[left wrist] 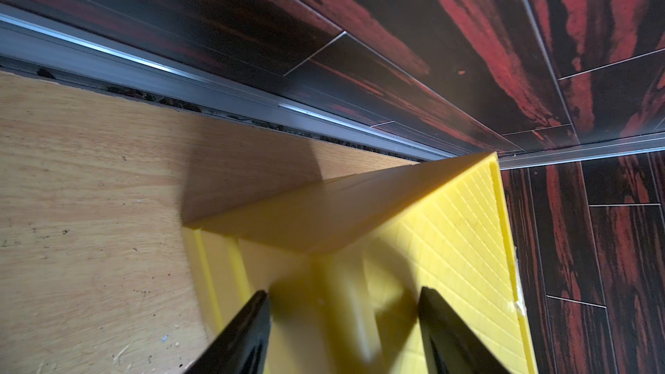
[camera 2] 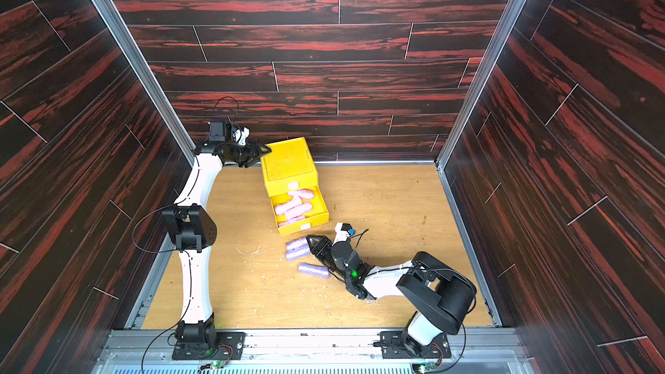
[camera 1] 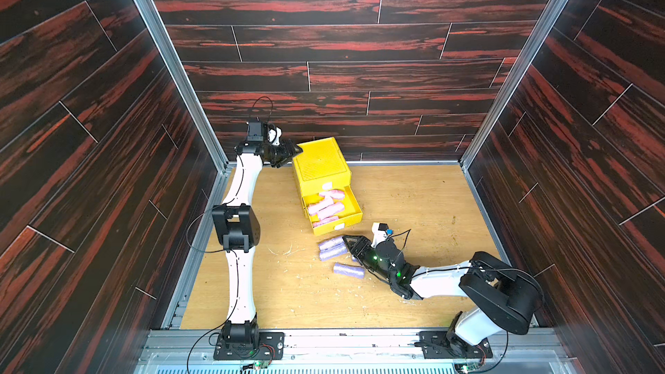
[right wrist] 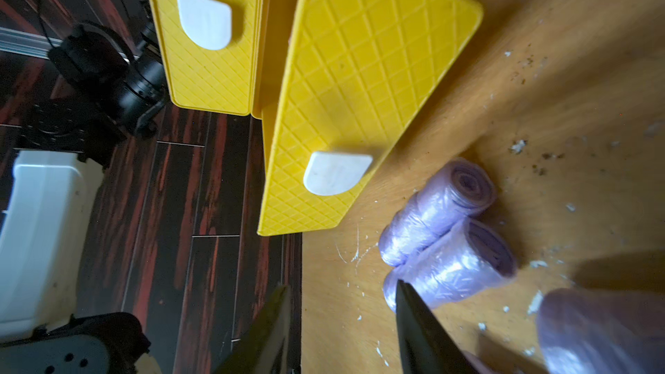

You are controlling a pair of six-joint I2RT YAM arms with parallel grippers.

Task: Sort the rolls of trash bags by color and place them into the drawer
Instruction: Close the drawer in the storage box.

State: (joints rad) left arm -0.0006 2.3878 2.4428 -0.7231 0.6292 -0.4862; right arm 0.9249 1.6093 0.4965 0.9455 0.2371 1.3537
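Observation:
The yellow drawer chest (camera 1: 320, 165) stands at the back of the table in both top views. Its lowest drawer (camera 1: 354, 206) is pulled out and holds several pink rolls (camera 1: 325, 206). Four lavender rolls lie in front of it: two side by side (camera 1: 331, 248), one nearer and one partly hidden under my right gripper. My right gripper (camera 1: 347, 241) is low beside the pair and open. In the right wrist view only bare table shows between its fingers (right wrist: 342, 286), and one fingertip sits at the end of a lavender roll (right wrist: 453, 268). My left gripper (camera 1: 297, 151) is closed on the chest's top corner (left wrist: 344, 293). No green rolls are in view.
Dark wall panels and metal rails close in the wooden table (camera 1: 414, 210) on three sides, just behind the chest. White tabs mark the open drawer's front (right wrist: 334, 174) and a shut drawer above (right wrist: 205, 19). Small white scraps litter the table around the rolls.

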